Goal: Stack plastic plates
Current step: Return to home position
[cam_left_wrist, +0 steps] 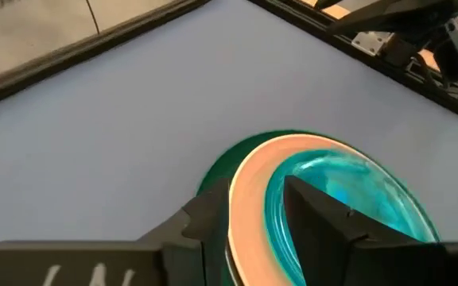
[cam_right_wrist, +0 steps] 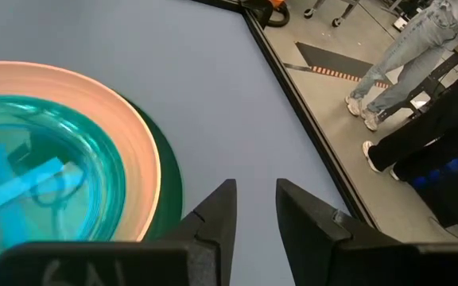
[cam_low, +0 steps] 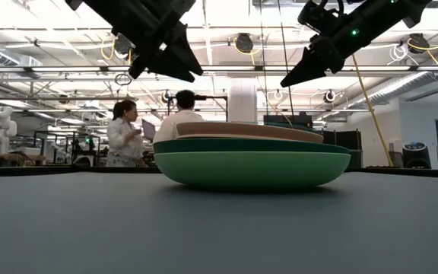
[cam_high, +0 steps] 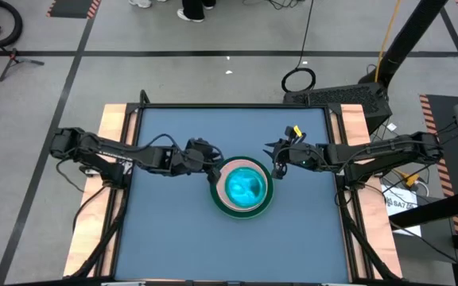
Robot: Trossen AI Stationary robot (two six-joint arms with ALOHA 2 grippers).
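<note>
The left end effector (cam_high: 215,168), fingers apart and empty, hangs at the stack's ten o'clock. The right end effector (cam_high: 277,167), likewise parted and empty, hangs at two. The plates (cam_high: 243,187) sit nested mid-bench (cam_high: 173,238). They are probably light, stiff and slick, and best pinched at a rim.

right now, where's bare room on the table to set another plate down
In the high view the blue mat is bare all below the plate stack, and in the strip above it. Crowded in the middle: left gripper and right gripper flank the stack.
</note>
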